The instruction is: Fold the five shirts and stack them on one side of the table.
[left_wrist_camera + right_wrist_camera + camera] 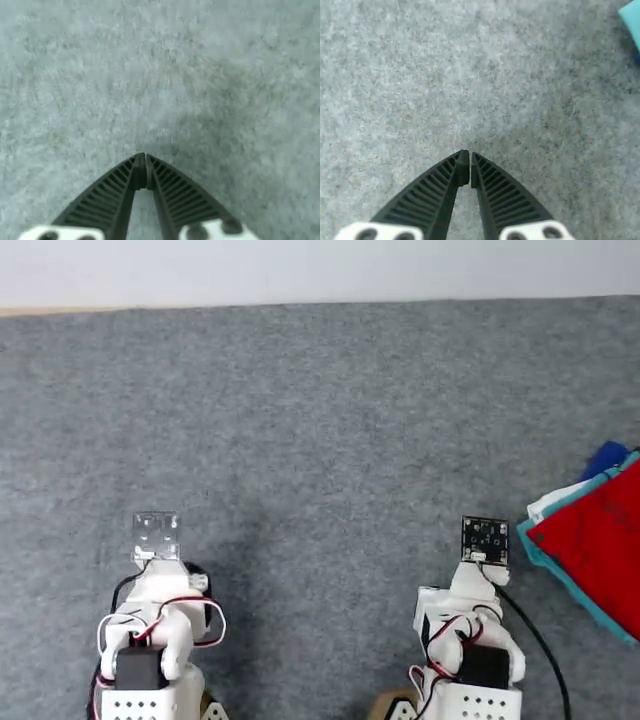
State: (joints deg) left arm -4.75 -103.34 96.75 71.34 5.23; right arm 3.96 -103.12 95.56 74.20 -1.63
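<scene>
A grey, felt-like counter (320,420) fills the high view, with a pale strip of wall (300,270) along the top edge. The two arms sit at the bottom of the frame, the left arm (155,630) at lower left and the right arm (470,630) at lower right, both pointing up the frame.

The stack of shirts (600,540) lies at the middle right edge, partly cut off by the frame. A red shirt is on top, with a teal one under it, and slivers of white and blue show at its upper corner. Whether all five shirts are in the pile cannot be counted. Its near edge slants from the middle right down toward the lower right.

The pile lies to the right of the right arm and a little above its tip, near but not touching. It is well apart from the left arm, so the right arm is much the nearer of the two. In the right wrist view a teal corner (631,20) shows at the upper right, off to the side of where the claw points.

The left claw (145,160) is pressed together with its tips meeting. It pinches nothing and hangs over bare grey felt. The right claw (469,157) is likewise closed tip to tip and holds nothing.

Judging by the gathered pile, the folding looks largely or wholly done. Any further touch on the stack would call for the right arm to swing right.
</scene>
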